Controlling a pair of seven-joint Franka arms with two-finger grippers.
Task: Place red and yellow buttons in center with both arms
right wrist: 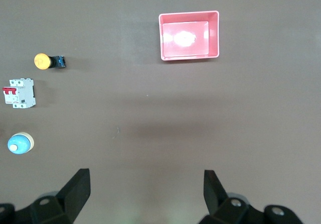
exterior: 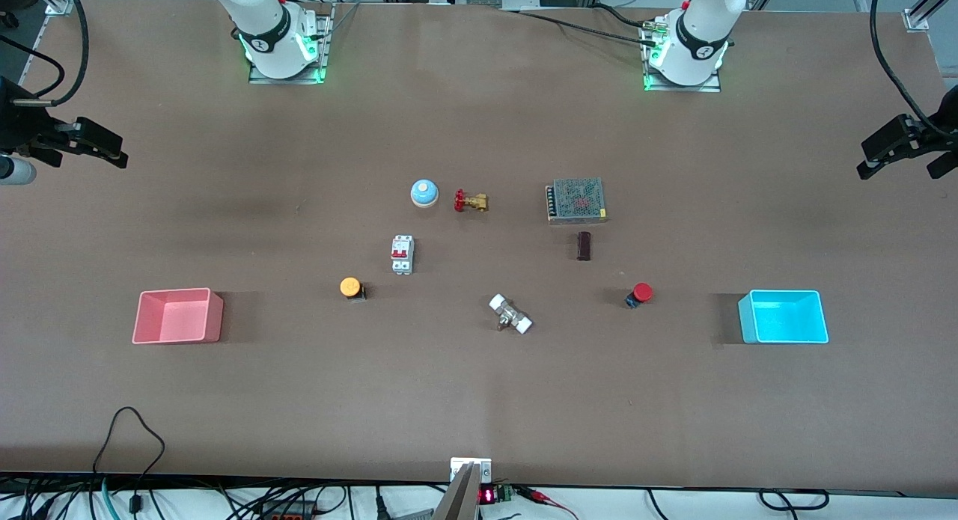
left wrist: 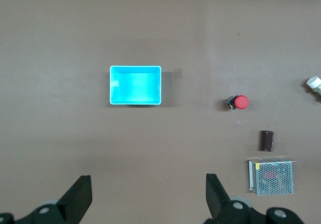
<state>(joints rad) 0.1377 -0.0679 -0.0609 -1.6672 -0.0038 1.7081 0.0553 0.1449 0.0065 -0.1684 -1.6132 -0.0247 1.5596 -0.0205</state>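
The yellow button [exterior: 350,287] lies on the brown table toward the right arm's end; it also shows in the right wrist view [right wrist: 42,61]. The red button [exterior: 641,293] lies toward the left arm's end and shows in the left wrist view [left wrist: 241,102]. My right gripper [exterior: 120,152] hangs high over the right arm's end of the table, open and empty [right wrist: 146,176]. My left gripper [exterior: 864,159] hangs high over the left arm's end, open and empty [left wrist: 149,181]. Both are well apart from the buttons.
A pink bin [exterior: 177,334] and a cyan bin [exterior: 786,337] stand at the table's two ends. Between the buttons lie a blue-and-white bell [exterior: 424,193], a brass valve [exterior: 471,201], a circuit breaker [exterior: 402,254], a mesh power supply [exterior: 575,200], a dark block [exterior: 584,246] and a white-capped fitting [exterior: 510,314].
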